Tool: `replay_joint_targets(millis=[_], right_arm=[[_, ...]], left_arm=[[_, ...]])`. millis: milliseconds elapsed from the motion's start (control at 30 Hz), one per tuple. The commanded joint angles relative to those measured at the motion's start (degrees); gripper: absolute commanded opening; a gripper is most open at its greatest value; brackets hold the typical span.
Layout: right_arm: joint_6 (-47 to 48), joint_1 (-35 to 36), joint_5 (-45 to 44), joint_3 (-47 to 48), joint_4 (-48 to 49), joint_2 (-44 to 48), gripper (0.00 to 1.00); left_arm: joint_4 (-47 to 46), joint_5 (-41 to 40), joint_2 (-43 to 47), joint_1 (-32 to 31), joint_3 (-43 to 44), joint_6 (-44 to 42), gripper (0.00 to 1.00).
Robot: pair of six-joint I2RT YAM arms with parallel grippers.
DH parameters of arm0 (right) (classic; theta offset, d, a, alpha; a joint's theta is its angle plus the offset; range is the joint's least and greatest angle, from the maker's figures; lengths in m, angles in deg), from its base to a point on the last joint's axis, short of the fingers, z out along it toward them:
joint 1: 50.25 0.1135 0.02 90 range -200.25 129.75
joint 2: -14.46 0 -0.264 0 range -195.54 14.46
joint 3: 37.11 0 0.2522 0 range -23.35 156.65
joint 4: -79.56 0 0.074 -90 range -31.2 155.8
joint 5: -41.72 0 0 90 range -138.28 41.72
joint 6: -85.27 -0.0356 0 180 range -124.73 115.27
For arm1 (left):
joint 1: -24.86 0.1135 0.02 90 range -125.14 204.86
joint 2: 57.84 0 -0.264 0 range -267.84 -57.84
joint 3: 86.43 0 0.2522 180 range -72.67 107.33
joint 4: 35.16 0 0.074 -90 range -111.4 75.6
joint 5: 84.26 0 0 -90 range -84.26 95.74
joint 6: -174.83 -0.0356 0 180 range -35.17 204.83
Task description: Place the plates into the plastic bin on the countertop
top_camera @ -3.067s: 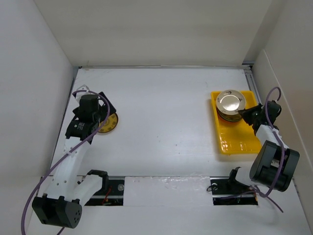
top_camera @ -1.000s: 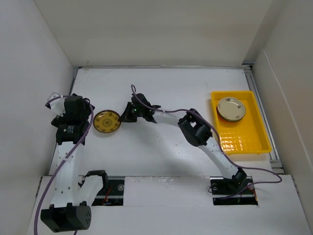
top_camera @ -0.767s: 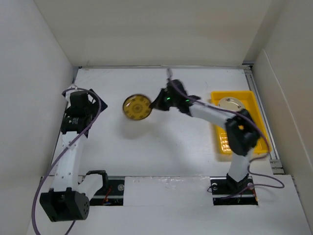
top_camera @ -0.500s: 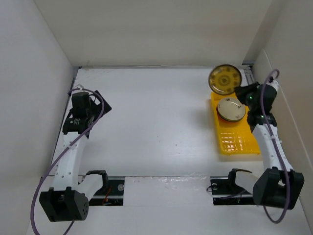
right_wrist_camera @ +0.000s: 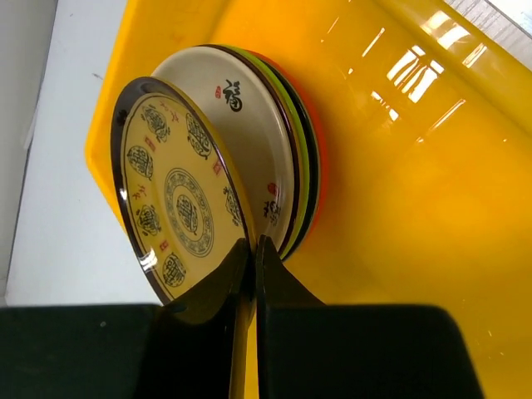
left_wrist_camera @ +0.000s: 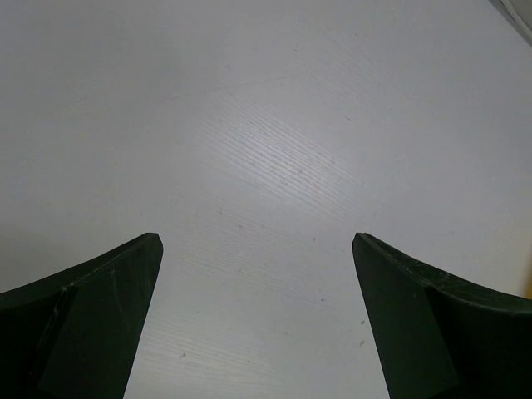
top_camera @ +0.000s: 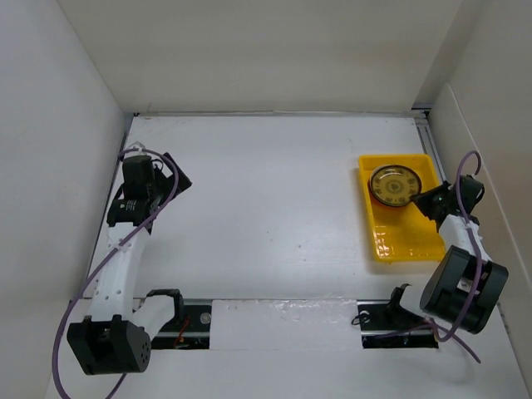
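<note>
Tilting over the stack of plates [right_wrist_camera: 249, 125] in the yellow plastic bin [top_camera: 407, 241] at the right of the tabletop [top_camera: 266, 191], a brown-and-yellow plate [right_wrist_camera: 179, 208] is being pinched by its rim in the right tool [right_wrist_camera: 252, 245], while the left tool [left_wrist_camera: 255, 239] is hanging wide open, holding nothing, above the tabletop's left side.

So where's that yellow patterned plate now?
The round yellow patterned plate is at the right of the top view, tilted against the plate stack in the yellow plastic bin, rim pinched by the right fingers.
</note>
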Motion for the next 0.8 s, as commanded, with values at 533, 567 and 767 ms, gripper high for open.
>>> replay_joint_targets(millis=[533,567,767], right_arm=[[2.7,7.1,-2.4,9.9,-10.2,17.9,1.00],[4.1,8.7,-3.3,10.9,-11.8,18.4,1.00],[9.7,29.5,-11.1,19.5,-25.6,25.2,1.00]], left_arm=[[-2.0,2.6,-0.6,0.0,0.2,-1.4,1.00],[-2.0,2.6,0.0,0.0,0.2,-1.4,1.00],[-2.0,2.1,3.7,0.0,0.2,-1.9,1.00]])
